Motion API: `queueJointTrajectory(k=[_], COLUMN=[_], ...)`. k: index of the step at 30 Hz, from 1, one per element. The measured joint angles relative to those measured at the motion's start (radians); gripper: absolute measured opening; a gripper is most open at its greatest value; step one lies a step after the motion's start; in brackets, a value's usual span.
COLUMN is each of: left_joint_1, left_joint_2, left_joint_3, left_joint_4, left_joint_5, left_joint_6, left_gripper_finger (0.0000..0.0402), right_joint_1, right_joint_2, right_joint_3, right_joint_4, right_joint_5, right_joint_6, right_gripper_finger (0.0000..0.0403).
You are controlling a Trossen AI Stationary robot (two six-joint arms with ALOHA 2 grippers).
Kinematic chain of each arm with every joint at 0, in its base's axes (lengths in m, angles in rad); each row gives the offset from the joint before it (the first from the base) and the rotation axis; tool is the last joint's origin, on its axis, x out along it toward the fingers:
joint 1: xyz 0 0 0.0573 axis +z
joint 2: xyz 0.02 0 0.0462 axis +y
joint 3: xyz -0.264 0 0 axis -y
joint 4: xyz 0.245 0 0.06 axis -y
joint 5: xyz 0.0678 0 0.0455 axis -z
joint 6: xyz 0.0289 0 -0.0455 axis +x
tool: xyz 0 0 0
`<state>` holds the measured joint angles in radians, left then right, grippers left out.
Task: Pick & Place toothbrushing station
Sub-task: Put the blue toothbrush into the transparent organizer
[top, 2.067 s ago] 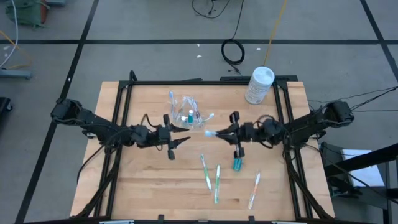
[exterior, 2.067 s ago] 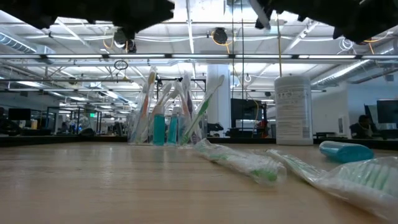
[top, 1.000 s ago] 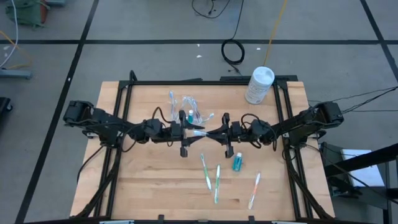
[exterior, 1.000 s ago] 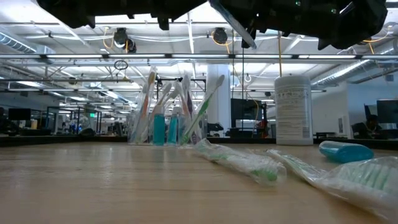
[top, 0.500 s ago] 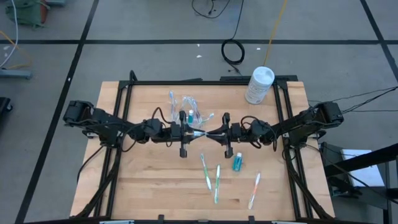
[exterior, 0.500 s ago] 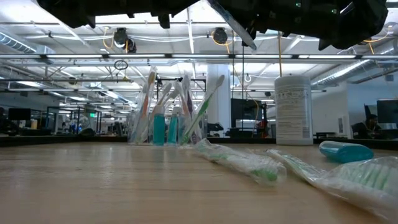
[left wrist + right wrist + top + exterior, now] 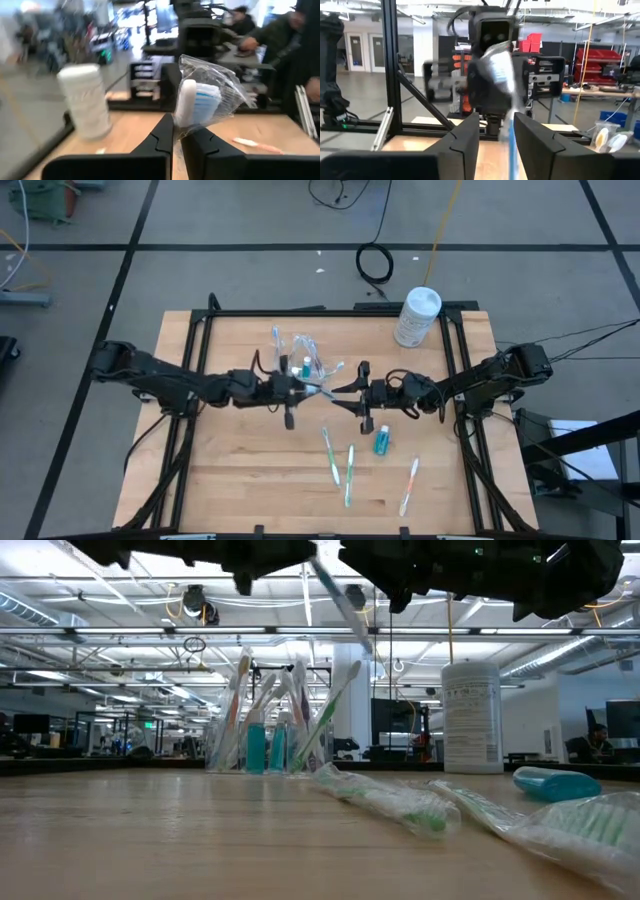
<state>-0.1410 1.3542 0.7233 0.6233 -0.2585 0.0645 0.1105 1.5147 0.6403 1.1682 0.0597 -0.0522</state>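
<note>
A plastic-wrapped toothbrush [image 7: 322, 390] with blue bristles [image 7: 200, 101] hangs over the table's middle between my two grippers. My left gripper [image 7: 303, 388] is shut on its head end. My right gripper [image 7: 343, 392] faces it from the right. Its fingers [image 7: 465, 135] stand open on either side of the brush's handle end, and I cannot tell whether they touch it. Just behind, the clear cup [image 7: 301, 357] stands on its base, with toothbrushes and blue toothpaste tubes leaning in it [image 7: 270, 725]. My left gripper pinches the wrapped toothbrush between its two fingers [image 7: 162, 137], right at the foot of the bristle head [image 7: 186, 120]. The fingers come level from the table's left, along the brush. The brush is lifted clear of the table and slants in the low view [image 7: 340, 598].
Three wrapped toothbrushes [image 7: 330, 455] [image 7: 349, 473] [image 7: 409, 485] and a blue toothpaste tube [image 7: 381, 442] lie on the near half of the table. A white canister [image 7: 417, 317] stands at the far right corner. A person shows in the room beyond [image 7: 280, 40].
My left gripper has shut on the toothbrush's head end, and my right gripper has opened around the handle. My left arm has drawn back a little toward the table's left edge. The brush has gone with it and now slants more steeply.
</note>
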Motion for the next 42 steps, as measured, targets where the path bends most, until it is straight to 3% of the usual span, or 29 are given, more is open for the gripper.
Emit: queueJointTrajectory(k=[6, 14, 18, 21, 26, 33, 39, 42], left_joint_1=[0.009, 0.011, 0.026, 0.044, 0.089, 0.154, 0.216, 0.242], left_joint_2=[-0.201, -0.377, -0.398, -0.397, -0.318, -0.203, -0.123, -0.087], left_joint_3=[0.000, 0.000, 0.000, 0.000, 0.000, 0.000, 0.000, 0.001], left_joint_4=[-0.347, -0.701, -0.804, -0.837, -0.836, -0.827, -0.842, -0.831], left_joint_5=[-0.049, -0.265, -0.421, -0.473, -0.548, -0.518, -0.330, -0.307], left_joint_6=[-0.144, -0.269, -0.338, -0.451, -0.464, -0.544, -0.566, -0.564], left_gripper_finger=[0.0007, 0.0015, 0.0006, 0.0015, 0.0012, 0.0022, 0.0028, 0.0022], right_joint_1=[0.000, 0.000, 0.000, 0.000, -0.010, -0.020, -0.020, -0.020], right_joint_2=[0.000, 0.000, 0.000, 0.000, 0.000, 0.000, 0.000, 0.000], right_joint_3=[0.000, 0.000, 0.000, 0.000, 0.000, 0.000, 0.000, 0.000], right_joint_4=[-0.015, -0.022, -0.022, -0.022, -0.031, -0.053, -0.053, -0.057], right_joint_5=[0.000, 0.000, 0.000, 0.000, 0.000, 0.000, -0.004, -0.003], right_joint_6=[-0.015, -0.016, -0.016, -0.016, -0.014, -0.013, -0.013, -0.012], right_gripper_finger=[0.0119, 0.0119, 0.0119, 0.0118, 0.0117, 0.0116, 0.0116, 0.0116])
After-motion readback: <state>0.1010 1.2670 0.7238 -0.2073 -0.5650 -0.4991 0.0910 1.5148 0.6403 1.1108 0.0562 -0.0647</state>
